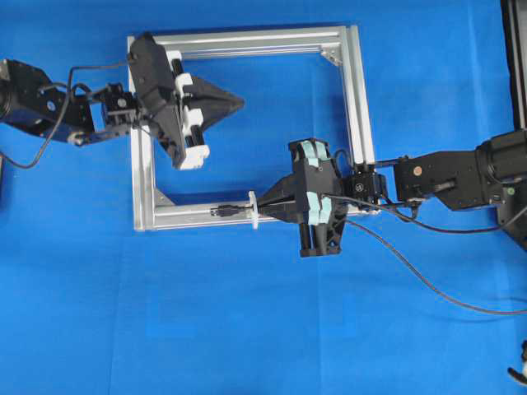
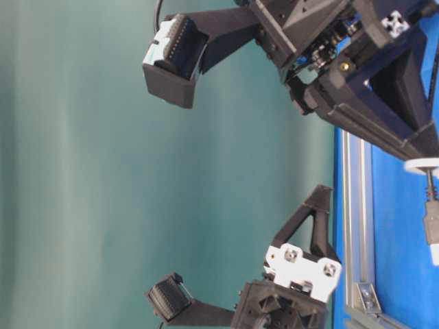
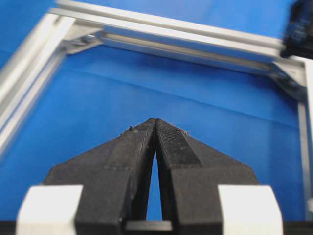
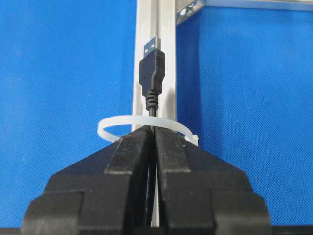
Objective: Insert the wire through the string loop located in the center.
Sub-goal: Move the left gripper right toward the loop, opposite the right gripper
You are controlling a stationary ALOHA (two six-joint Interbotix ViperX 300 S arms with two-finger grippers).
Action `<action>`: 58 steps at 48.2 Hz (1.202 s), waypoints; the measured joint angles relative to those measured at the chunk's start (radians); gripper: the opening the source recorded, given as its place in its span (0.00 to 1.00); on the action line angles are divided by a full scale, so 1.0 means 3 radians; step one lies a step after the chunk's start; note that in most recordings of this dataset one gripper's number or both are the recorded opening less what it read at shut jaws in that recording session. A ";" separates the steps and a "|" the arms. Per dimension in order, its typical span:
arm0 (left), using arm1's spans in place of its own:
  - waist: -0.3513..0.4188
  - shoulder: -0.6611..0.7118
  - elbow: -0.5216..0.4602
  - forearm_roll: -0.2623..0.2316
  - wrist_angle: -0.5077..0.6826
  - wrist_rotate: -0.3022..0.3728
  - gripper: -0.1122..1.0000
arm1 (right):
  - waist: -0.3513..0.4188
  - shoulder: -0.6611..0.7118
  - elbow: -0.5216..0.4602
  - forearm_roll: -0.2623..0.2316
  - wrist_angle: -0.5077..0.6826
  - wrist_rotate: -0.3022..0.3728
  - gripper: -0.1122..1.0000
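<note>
The wire's black plug (image 4: 152, 68) sticks out beyond the white string loop (image 4: 113, 122), and its cable runs through the loop. My right gripper (image 4: 153, 129) is shut on the wire just behind the loop, fingertips touching the band. From overhead, the plug (image 1: 224, 211) lies over the frame's bottom rail, left of the loop (image 1: 254, 209) and the right gripper (image 1: 265, 207). The rest of the wire (image 1: 428, 280) trails away to the right. My left gripper (image 1: 239, 103) hangs shut and empty inside the frame's upper left; its fingertips (image 3: 146, 128) meet over bare blue cloth.
A silver aluminium square frame (image 1: 354, 99) lies on the blue cloth, with corner brackets (image 3: 80, 41) inside it. The loop stands on its bottom rail (image 4: 144, 49). A dark object (image 1: 515, 58) stands at the right edge. Both arms reach in over the frame's sides.
</note>
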 measured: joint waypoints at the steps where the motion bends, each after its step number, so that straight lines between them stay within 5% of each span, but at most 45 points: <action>1: -0.0020 0.0000 0.0010 0.0000 0.0000 -0.0015 0.10 | 0.0005 0.0005 0.0000 -0.0005 0.0005 0.0000 0.08; 17: -0.0409 -0.0189 0.0245 -0.0005 0.0000 -0.0230 0.10 | 0.0005 0.0000 0.0000 -0.0005 0.0000 -0.0005 0.08; 39: -0.1002 -0.0368 0.0337 -0.0005 0.0000 -0.0256 0.10 | 0.0005 0.0005 0.0000 0.0000 0.0005 -0.0015 0.08; 58: -0.1053 -0.0368 0.0343 0.0000 0.0082 -0.0205 0.10 | 0.0010 0.0000 0.0000 -0.0005 0.0000 -0.0015 0.08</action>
